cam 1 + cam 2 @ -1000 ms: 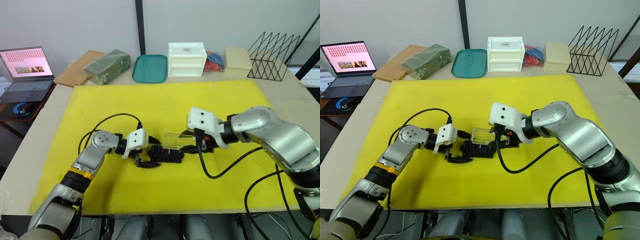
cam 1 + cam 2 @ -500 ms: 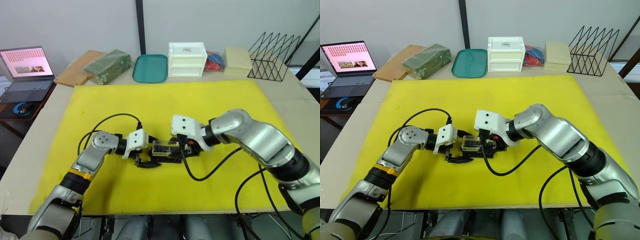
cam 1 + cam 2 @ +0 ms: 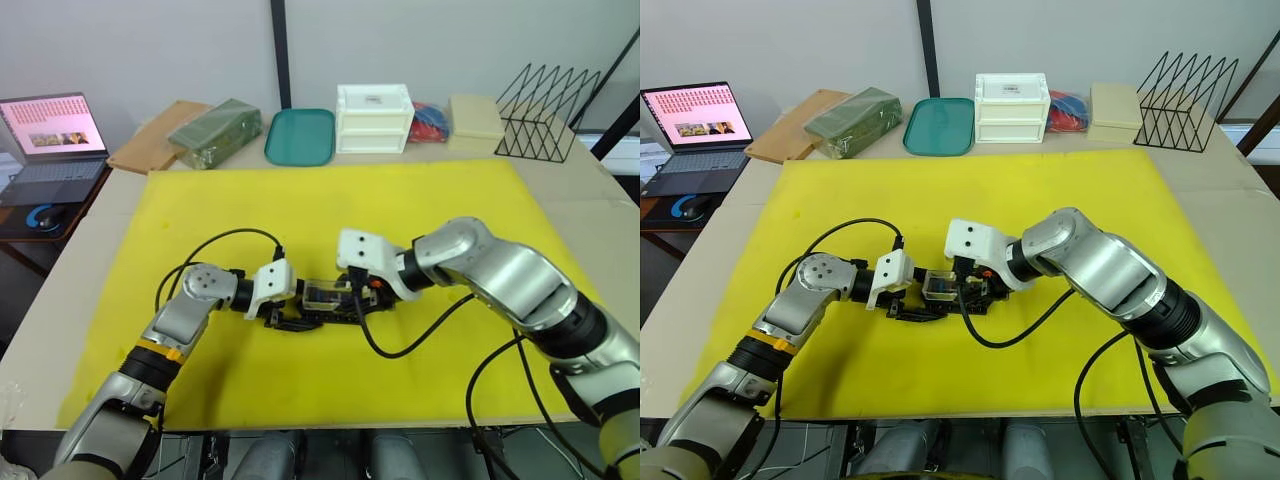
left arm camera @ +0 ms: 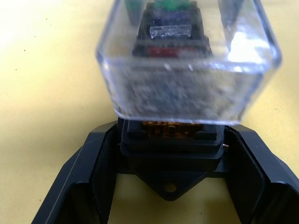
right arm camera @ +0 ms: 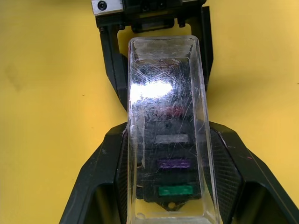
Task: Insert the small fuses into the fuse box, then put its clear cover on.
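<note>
Quick count: two pincers, the left pincer (image 3: 292,322) and the right pincer (image 3: 345,305), facing each other. Between them sits one fuse box (image 4: 170,142) and one clear cover (image 5: 167,135) over it. Through that cover I can make out four small fuses (image 5: 175,190) from the right wrist: one green, one purple, one pale, one reddish; any more are too hazy to count. Well beyond the pincers on the counter (image 3: 60,310): one teal tray (image 3: 300,136), one white drawer box (image 3: 374,118), one wire rack (image 3: 545,100), one laptop (image 3: 52,140).
</note>
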Controlling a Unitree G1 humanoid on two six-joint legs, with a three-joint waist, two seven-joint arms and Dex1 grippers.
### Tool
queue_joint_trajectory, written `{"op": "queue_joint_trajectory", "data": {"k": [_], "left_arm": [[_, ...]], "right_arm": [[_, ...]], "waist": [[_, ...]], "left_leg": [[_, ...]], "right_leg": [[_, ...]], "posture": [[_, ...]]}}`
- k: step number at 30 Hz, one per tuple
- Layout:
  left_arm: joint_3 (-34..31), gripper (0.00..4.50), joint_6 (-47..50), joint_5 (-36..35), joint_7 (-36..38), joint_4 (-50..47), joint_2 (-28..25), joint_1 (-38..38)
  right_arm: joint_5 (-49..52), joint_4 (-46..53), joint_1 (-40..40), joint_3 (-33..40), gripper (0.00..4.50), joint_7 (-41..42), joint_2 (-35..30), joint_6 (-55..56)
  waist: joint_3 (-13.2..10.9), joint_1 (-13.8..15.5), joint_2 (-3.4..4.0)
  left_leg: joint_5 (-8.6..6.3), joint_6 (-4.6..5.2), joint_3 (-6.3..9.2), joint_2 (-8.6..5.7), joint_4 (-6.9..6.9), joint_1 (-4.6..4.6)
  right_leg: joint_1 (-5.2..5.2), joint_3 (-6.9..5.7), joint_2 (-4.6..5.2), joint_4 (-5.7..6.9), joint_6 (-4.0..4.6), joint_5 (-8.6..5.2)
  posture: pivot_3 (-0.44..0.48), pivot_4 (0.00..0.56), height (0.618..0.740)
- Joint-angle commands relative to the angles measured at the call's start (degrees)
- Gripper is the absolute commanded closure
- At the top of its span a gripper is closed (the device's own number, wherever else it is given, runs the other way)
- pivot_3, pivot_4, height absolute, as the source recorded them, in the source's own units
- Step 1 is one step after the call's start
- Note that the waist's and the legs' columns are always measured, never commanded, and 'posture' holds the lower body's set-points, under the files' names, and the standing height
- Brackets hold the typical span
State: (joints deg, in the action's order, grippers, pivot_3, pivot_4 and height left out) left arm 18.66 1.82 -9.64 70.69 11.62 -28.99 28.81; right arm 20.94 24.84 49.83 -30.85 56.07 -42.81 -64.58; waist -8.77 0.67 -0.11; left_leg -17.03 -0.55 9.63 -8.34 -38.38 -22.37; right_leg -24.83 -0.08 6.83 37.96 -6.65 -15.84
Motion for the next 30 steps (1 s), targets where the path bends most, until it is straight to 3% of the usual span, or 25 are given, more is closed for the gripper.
{"op": "queue_joint_trajectory", "data": {"k": [1,26,30], "left_arm": [[-0.5,1.74,0.0,0.3,0.0,-0.8,-0.1,-0.8],[-0.7,1.74,0.0,0.8,-0.9,-1.4,-0.5,-1.5],[-0.6,1.74,0.1,0.8,-0.8,-1.5,-0.5,-1.5]], "right_arm": [[-0.5,0.6,1.4,0.1,2.62,0.0,0.4,0.6],[-2.7,-2.9,0.8,-1.9,2.62,0.5,1.3,2.0],[-2.9,-2.8,0.8,-1.7,1.34,0.5,1.3,2.0]], "waist": [[0.0,0.0,0.0],[0.0,-0.1,0.0],[0.0,-0.1,0.0]], "left_leg": [[0.0,0.0,0.0,0.0,0.0,0.0],[0.0,0.0,0.0,0.0,0.0,0.0],[0.0,0.0,0.0,0.0,0.01,0.0]], "right_leg": [[0.0,0.0,0.0,0.0,0.0,0.0],[-0.01,0.0,0.0,0.0,0.0,0.0],[-0.01,0.0,0.0,0.0,0.0,0.0]], "posture": [[0.0,0.15,0.74],[0.0,0.15,0.74],[0.0,0.15,0.74]]}}
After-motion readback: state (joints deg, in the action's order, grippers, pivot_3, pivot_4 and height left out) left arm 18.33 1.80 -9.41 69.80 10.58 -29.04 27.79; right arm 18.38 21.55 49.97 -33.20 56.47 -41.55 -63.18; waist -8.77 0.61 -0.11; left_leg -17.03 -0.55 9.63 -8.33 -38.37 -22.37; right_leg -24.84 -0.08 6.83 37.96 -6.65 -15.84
